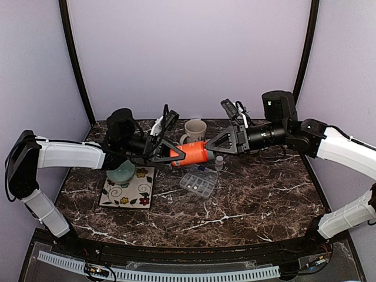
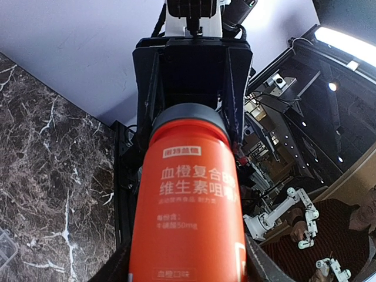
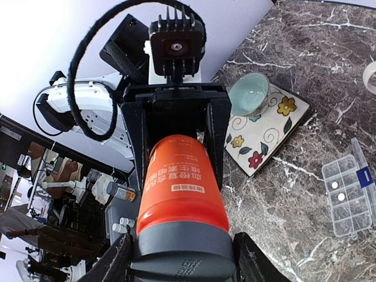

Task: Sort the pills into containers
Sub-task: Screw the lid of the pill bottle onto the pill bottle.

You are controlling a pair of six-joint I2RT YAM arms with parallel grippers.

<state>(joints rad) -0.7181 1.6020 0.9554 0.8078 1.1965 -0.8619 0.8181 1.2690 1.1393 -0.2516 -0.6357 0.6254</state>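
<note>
An orange bottle (image 1: 189, 154) with a dark grey cap (image 3: 183, 254) hangs level above the table, held between both arms. My left gripper (image 1: 175, 154) is shut on its orange body (image 2: 188, 205). My right gripper (image 1: 215, 147) is shut on the cap end, one finger (image 3: 111, 264) on each side of the cap. Below the bottle lies the clear organiser box (image 1: 198, 184), lid open, with its small containers (image 3: 349, 197). Two white pills (image 3: 336, 191) lie in its compartments. Whether the bottle holds pills cannot be seen.
A cream mug (image 1: 195, 130) stands behind the bottle. A pale green bowl (image 1: 121, 172) sits on a floral tile (image 1: 127, 189) at the left, under the left arm. A small clear vial (image 1: 219, 162) stands just behind the organiser.
</note>
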